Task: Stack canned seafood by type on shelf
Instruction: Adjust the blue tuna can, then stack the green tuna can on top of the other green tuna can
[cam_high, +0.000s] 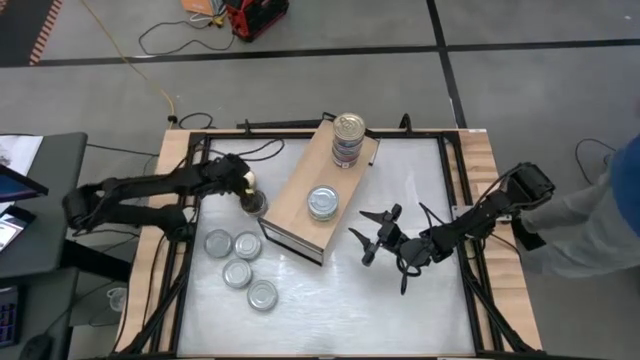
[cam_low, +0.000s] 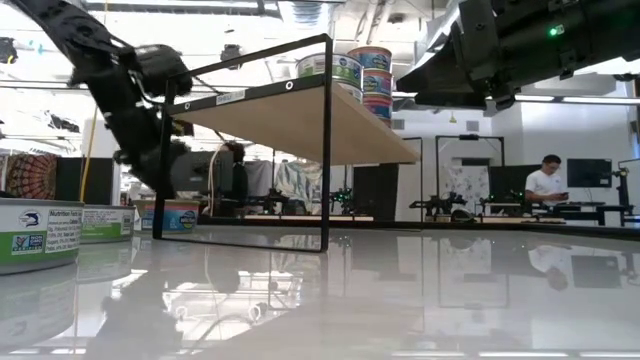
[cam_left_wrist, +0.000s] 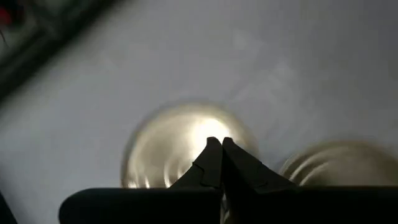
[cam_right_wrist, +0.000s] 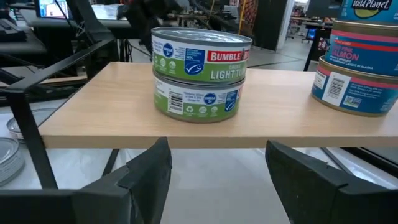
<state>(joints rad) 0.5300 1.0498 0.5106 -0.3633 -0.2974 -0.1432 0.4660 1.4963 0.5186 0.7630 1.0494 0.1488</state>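
Note:
The shelf (cam_high: 310, 195) stands in the middle of the table. Two green-labelled tins (cam_right_wrist: 199, 74) are stacked at its middle, and a taller stack of pink-labelled tins (cam_high: 348, 140) stands at its far end. Several loose tins (cam_high: 240, 265) lie on the table left of the shelf. My left gripper (cam_left_wrist: 219, 146) is shut, its tips over the pale lid of a tin (cam_left_wrist: 174, 143) by the shelf's left side (cam_high: 255, 204). My right gripper (cam_right_wrist: 217, 165) stands open on the shelf's right, pointing level at the green stack. My left gripper's shut fingertips (cam_left_wrist: 211, 155) point slanting down over the middle of a tin's lid (cam_left_wrist: 186, 134). Whether they touch it, I cannot tell.
A second tin (cam_left_wrist: 336, 165) lies close beside the one under my left gripper. The shelf's thin black legs (cam_low: 326, 150) stand on the table. Wooden rails (cam_high: 485, 200) edge the table, and a person (cam_high: 615, 195) is at the right.

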